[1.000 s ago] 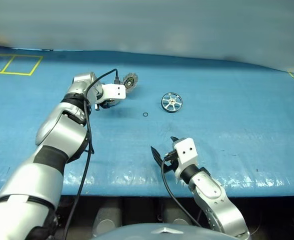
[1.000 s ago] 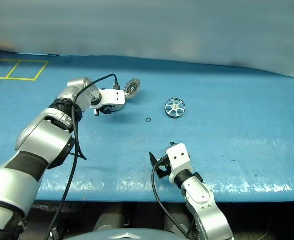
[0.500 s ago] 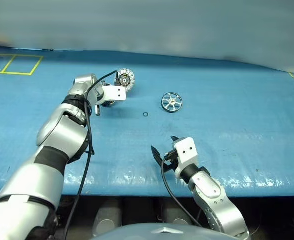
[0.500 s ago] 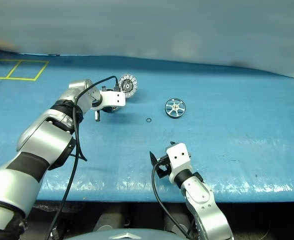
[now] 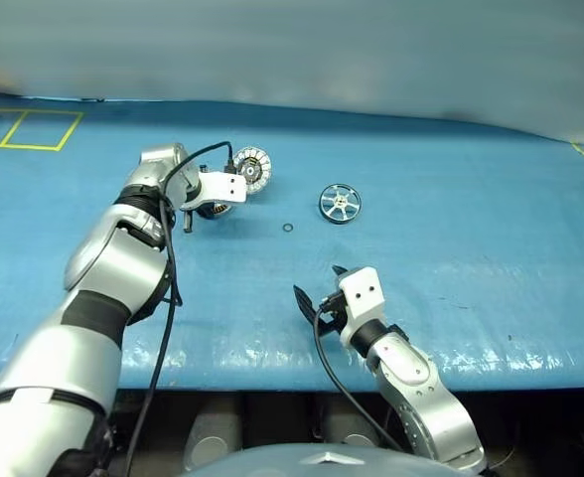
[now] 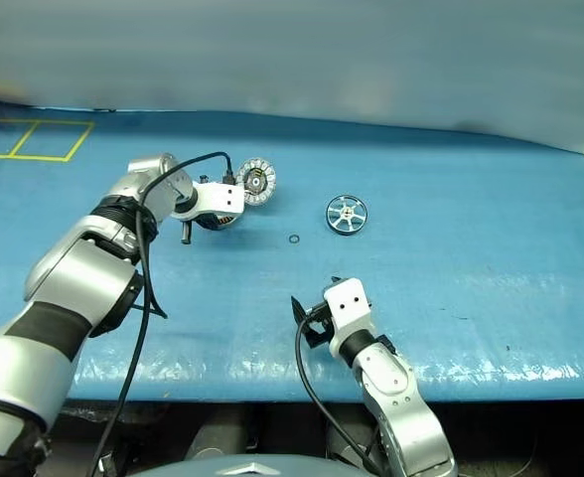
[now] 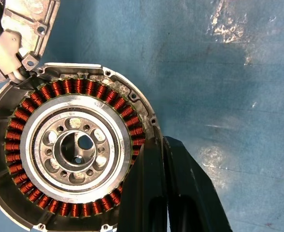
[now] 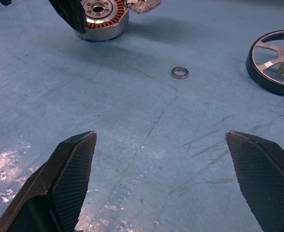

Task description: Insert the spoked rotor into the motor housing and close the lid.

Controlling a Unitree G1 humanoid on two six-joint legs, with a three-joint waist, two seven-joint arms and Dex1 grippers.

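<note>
1. the left end effector is pressing its fingers together, pinching the rim of the motor housing on the blue desk.
2. the lid is standing open at the housing's far edge.
3. the right end effector is hovering with fingers spread wide, gripping nothing.
4. the spoked rotor is lying well apart to the housing's right, a small ring between them.

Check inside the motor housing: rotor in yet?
No. The motor housing holds a ring of copper windings around a bare silver hub. The spoked rotor lies apart on the mat. The shut left claw covers the rim's near edge.
</note>
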